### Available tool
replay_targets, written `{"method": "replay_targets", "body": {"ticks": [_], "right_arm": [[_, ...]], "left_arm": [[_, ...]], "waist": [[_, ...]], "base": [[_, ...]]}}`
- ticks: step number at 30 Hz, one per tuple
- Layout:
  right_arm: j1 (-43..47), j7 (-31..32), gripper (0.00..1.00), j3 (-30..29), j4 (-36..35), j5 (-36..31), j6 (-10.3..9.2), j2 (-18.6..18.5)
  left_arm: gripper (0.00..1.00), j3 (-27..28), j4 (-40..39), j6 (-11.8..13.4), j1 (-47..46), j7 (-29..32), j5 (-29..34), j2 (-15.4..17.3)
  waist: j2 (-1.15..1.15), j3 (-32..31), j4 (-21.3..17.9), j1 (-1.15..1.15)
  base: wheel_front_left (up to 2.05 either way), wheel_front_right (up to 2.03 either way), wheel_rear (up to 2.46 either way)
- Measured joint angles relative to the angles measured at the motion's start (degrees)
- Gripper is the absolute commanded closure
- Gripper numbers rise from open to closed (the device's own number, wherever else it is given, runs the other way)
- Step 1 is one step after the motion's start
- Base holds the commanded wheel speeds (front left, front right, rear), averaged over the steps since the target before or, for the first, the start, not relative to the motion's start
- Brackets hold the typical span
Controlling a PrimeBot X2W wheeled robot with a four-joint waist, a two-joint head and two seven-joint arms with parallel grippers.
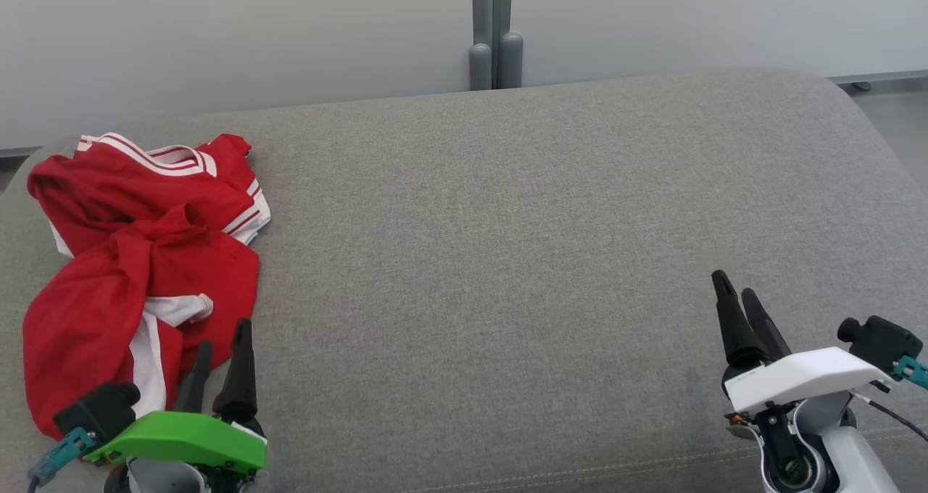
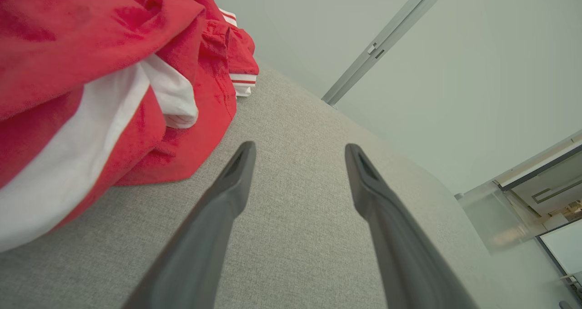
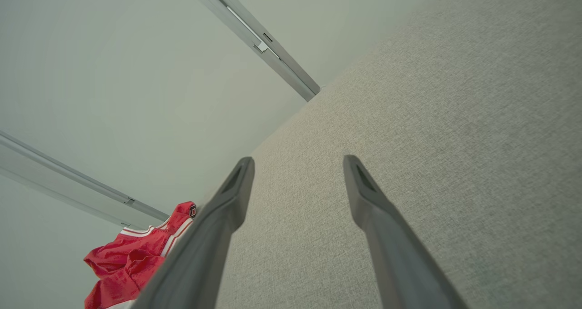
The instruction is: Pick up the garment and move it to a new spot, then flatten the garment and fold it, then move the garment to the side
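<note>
The garment [image 1: 138, 261] is a red piece with white stripes, lying crumpled at the far left of the grey padded surface [image 1: 507, 225]. My left gripper [image 1: 223, 341] stands open at the garment's near right edge, its fingers apart and nothing between them. In the left wrist view the garment [image 2: 91, 72] bulks up to the left of my open left gripper [image 2: 300, 151], close beside one finger but not between the two. My right gripper [image 1: 736, 284] is open at the lower right, far from the cloth. In the right wrist view the garment [image 3: 132, 259] lies in the distance, left of the open right gripper [image 3: 298, 162].
The grey surface stretches wide between the two grippers and curves down at its right end [image 1: 870, 138]. A pale wall with a grey vertical post [image 1: 494, 36] runs behind its far edge.
</note>
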Motion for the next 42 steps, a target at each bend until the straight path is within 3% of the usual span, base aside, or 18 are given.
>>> {"method": "replay_targets", "body": {"ticks": [31, 42], "right_arm": [[0.2, -6.4, 0.00, 8.1, -3.3, -29.3, -4.01, -0.8], [0.3, -8.3, 0.00, 10.5, -4.2, -38.3, -4.60, -1.2]], "left_arm": [[0.00, -2.0, -4.7, 5.0, 4.5, -6.7, 27.7, 0.0], [0.00, -2.7, -5.3, 6.5, 6.0, -9.0, 33.3, 0.0]], "waist": [[0.00, 0.1, -0.3, 0.00], [0.00, 0.1, -0.3, 0.00]], "base": [[0.00, 0.00, 0.00], [0.00, 0.00, 0.00]]}}
